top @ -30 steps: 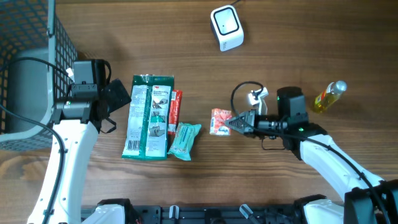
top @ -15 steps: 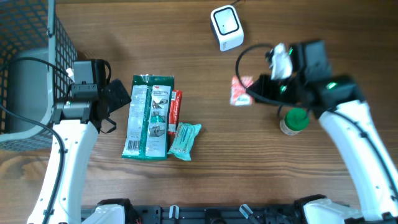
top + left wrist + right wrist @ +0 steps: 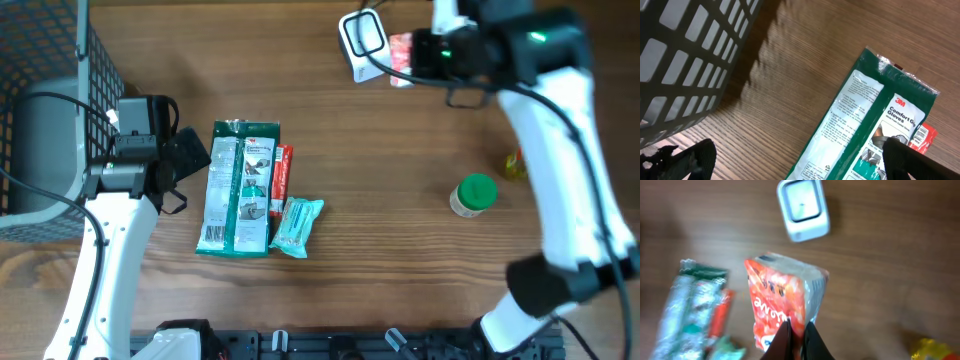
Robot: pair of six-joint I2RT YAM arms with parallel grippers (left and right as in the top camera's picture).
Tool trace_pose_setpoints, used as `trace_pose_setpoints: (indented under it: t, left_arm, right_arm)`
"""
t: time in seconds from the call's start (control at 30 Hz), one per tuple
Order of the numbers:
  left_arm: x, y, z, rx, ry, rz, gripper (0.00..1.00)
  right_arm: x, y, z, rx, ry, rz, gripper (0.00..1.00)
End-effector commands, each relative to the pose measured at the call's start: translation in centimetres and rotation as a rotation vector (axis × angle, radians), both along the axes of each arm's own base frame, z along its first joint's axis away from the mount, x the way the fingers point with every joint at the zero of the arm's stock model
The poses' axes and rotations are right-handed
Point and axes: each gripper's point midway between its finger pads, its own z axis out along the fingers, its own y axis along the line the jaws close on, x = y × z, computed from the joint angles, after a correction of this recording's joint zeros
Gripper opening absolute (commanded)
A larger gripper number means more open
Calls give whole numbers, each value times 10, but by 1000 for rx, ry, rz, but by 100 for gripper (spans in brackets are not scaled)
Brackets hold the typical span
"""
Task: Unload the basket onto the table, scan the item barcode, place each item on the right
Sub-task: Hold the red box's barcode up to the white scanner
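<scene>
Wooden table [image 3: 400, 250]; right gripper [image 3: 796, 330] pinches red-orange, white-lettered snack packet [image 3: 780, 300]; left gripper [image 3: 188, 168] gapes wide

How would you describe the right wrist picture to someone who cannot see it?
The right gripper pinches a red-orange snack packet over the wooden table, a white scanner lying just beyond the packet. Blurred green packets lie at left.

The snack packet [image 3: 782, 307] is printed red-orange with white lettering, and the scanner [image 3: 802, 207] is kept plain white. Green and white are used on the glove pack [image 3: 238, 185], teal on the wrapper [image 3: 297, 225]. The table [image 3: 420, 280] is grained brown.
</scene>
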Motion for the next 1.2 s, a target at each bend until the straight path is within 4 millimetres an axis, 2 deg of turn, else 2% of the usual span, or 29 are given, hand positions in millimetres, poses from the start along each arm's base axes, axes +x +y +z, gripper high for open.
trace_pose_setpoints:
  t: [0.0,0.17,0.23,0.37,0.5,0.9,1.17]
  left_arm:
    - [2,3,3,6,-12,21,100]
    - [2,3,3,6,-12,21,100]
    - [2,3,3,6,-12,21,100]
    - [2,3,3,6,-12,21,100]
    - [2,3,3,6,-12,21,100]
    - [2,3,3,6,-12,21,100]
    - [2,3,3,6,-12,21,100]
  right_arm:
    - [40,-4,-34,-244,-52,-10,4]
    - [83,18,-72,-328,-113,8,4]
    - [99,28,-88,-363,-135,67,4]
    - [121,24,-104,-455,-177,52,4]
    - [141,29,-122,-501,-215,81,4]
    - [172,37,-161,-585,-266,133,4]
    - [177,31,-176,-666,-259,156,4]
